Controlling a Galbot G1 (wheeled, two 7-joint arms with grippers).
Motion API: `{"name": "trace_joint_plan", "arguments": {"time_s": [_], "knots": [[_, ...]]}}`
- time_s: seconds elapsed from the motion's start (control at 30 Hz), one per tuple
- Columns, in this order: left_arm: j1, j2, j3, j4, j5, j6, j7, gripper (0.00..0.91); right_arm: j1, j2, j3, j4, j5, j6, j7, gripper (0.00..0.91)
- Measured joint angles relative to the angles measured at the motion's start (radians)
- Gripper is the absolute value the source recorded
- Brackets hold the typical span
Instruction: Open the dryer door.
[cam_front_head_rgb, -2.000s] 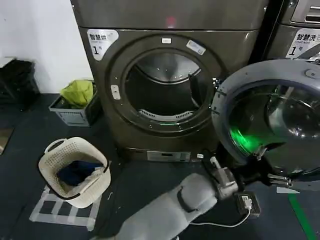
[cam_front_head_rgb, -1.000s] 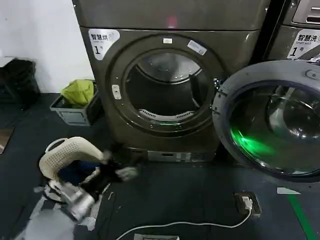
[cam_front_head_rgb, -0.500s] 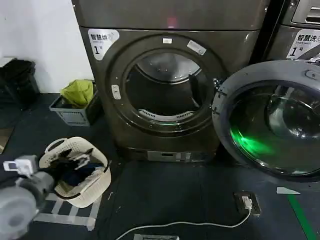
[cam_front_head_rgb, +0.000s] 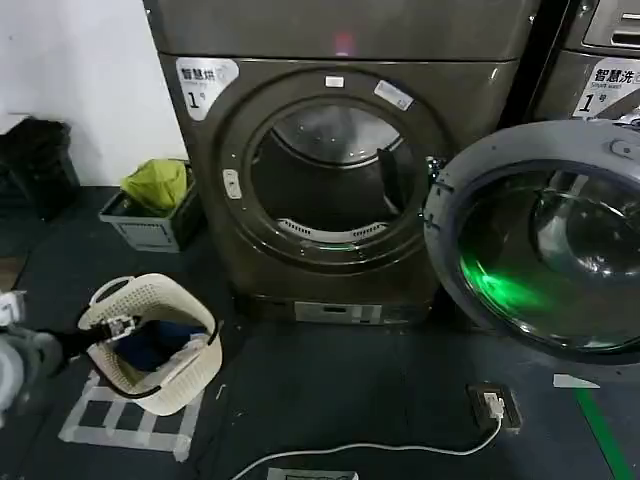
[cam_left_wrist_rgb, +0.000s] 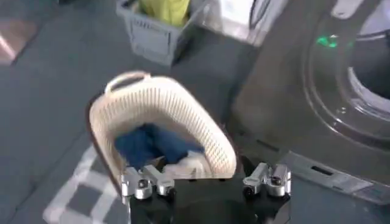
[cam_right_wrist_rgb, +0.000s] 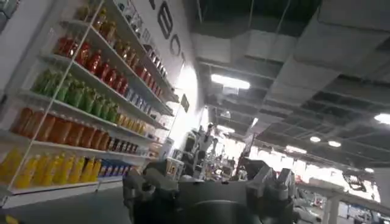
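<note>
From my remote seat I read the scene from its left edge across. My left gripper (cam_left_wrist_rgb: 206, 182) sat low at the near left, just beside the cream laundry basket (cam_front_head_rgb: 150, 340) on the dark floor; in the left wrist view its fingers (cam_left_wrist_rgb: 141, 184) stood spread wide with nothing between them, pointing over the basket's rim toward the blue cloth (cam_left_wrist_rgb: 149, 145) inside. Farther back on the left sat a grey crate (cam_front_head_rgb: 150, 225) with a green bundle in it.

Right of the basket and farther off stood the dryer (cam_front_head_rgb: 330, 170), its round drum mouth (cam_front_head_rgb: 335, 185) bare and dark. The dryer door (cam_front_head_rgb: 535, 235) hung at the right of that mouth, hinged on its right side and swung well clear — its grey inner rim and glass faced me. I judged the task already met as things lay: the door was open wide.

The relation that mattered — the door lay far right of the left gripper, across the whole machine front, so the left arm was the farther one from it. The right gripper (cam_right_wrist_rgb: 207, 195) pointed up toward shelves and ceiling lights; its fingers looked parted and empty, though I saw only their bases.
</note>
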Motion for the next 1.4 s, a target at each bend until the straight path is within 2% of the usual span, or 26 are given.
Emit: {"name": "trace_joint_plan", "arguments": {"time_s": [0.33, 0.9, 1.4], "knots": [[-0.035, 0.029, 0.007, 0.076, -0.103, 0.0, -0.025, 0.907, 0.0, 0.007, 0.002, 0.0, 0.008, 0.023, -0.011, 0.907], [-0.22, 0.034, 0.172, 0.199, -0.096, 0.0, -0.032, 0.907, -0.003, 0.019, 0.0, 0.004, 0.005, 0.036, -0.025, 0.907], [-0.272, 0.035, 0.238, 0.237, -0.103, 0.0, -0.036, 0.907, 0.003, 0.019, 0.008, 0.005, -0.003, 0.038, -0.036, 0.907]]}}
